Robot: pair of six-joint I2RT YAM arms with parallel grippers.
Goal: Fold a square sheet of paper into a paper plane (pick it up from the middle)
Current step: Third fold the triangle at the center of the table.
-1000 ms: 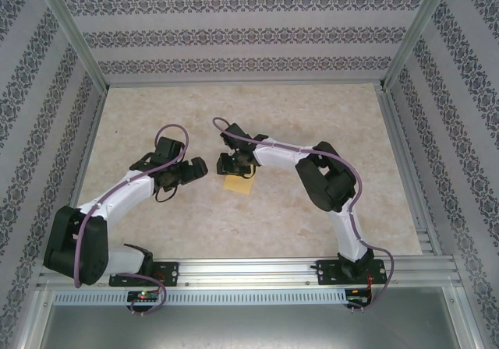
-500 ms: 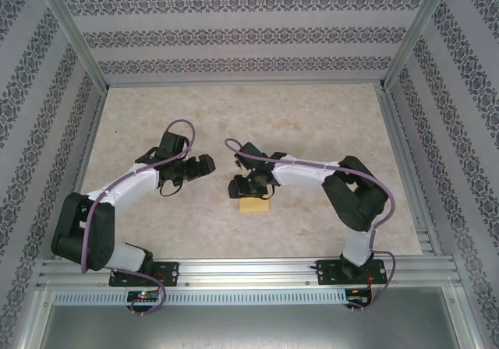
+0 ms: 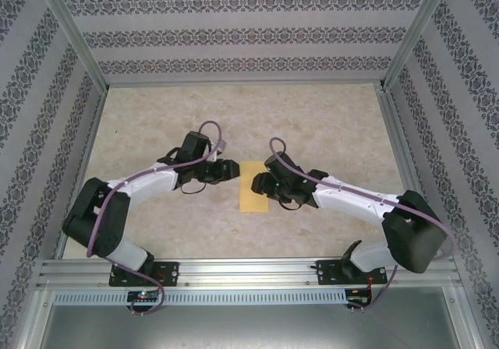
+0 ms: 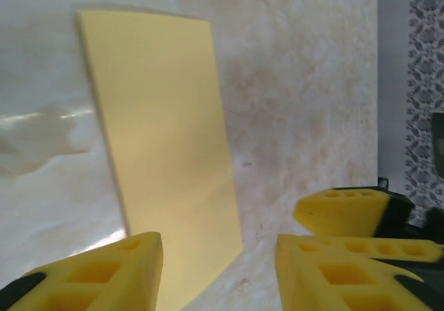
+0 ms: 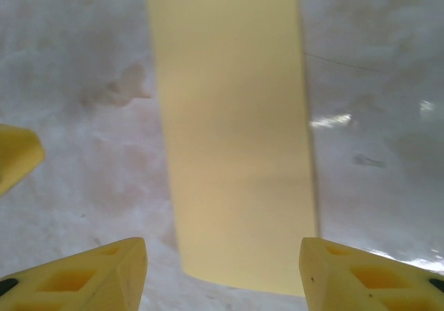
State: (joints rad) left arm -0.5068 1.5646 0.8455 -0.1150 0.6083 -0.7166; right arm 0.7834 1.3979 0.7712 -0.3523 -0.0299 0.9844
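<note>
The right gripper (image 5: 220,257) has backed off the plain paper (image 3: 251,187).

Both arms are stretched out low toward the sheet of paper (image 3: 249,199). The left gripper (image 3: 228,170) is held just left of it, the right gripper (image 3: 262,184) at its right edge. Both sets of jaws are spread apart, with nothing gripped.

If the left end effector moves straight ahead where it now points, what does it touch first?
Most likely the yellow paper lying flat on the table, just ahead of the left end effector; its height above the paper is unclear.
</note>
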